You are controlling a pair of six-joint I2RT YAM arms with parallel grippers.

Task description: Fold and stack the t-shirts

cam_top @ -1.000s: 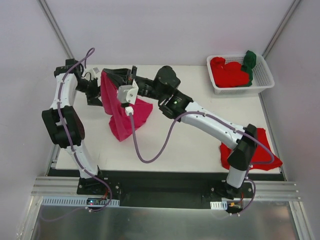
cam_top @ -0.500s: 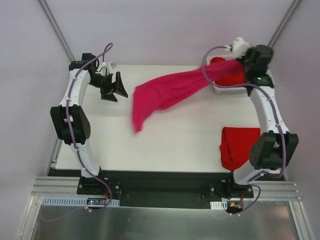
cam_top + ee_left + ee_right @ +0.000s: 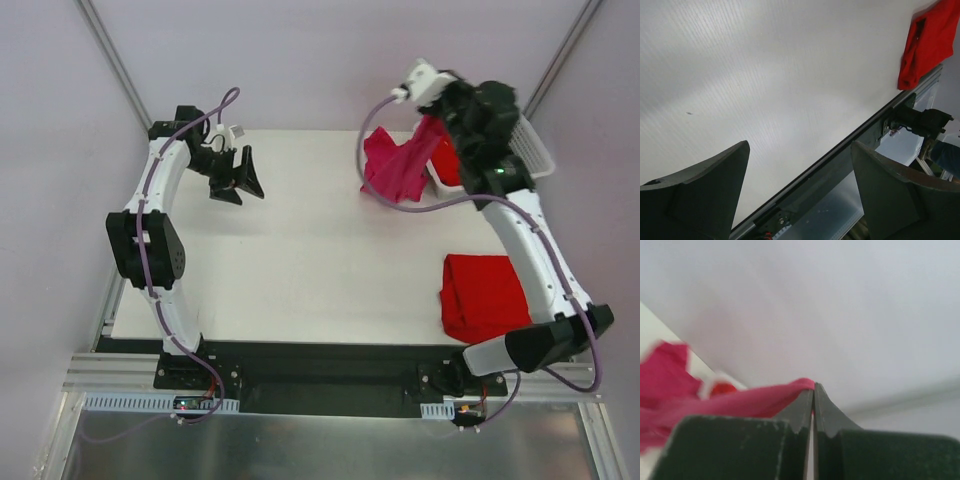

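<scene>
fingers (image 3: 799, 412) of the right gripper (image 3: 813, 390) are pressed together on a fold of the soft magenta-pink cloth t-shirt (image 3: 392, 170), which hangs above the far right of the white table (image 3: 300, 260), beside the white slotted plastic basket (image 3: 535, 150). the left gripper (image 3: 800, 146) has its jaws wide apart, holding nothing. a folded bright red t-shirt (image 3: 485, 295) lies at the table's right edge.

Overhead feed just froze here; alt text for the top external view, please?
The right gripper, shut on the magenta t-shirt, holds it dangling over the table at far right, beside the white basket. The left gripper hangs open and empty at far left; a folded red t-shirt lies near right.
</scene>
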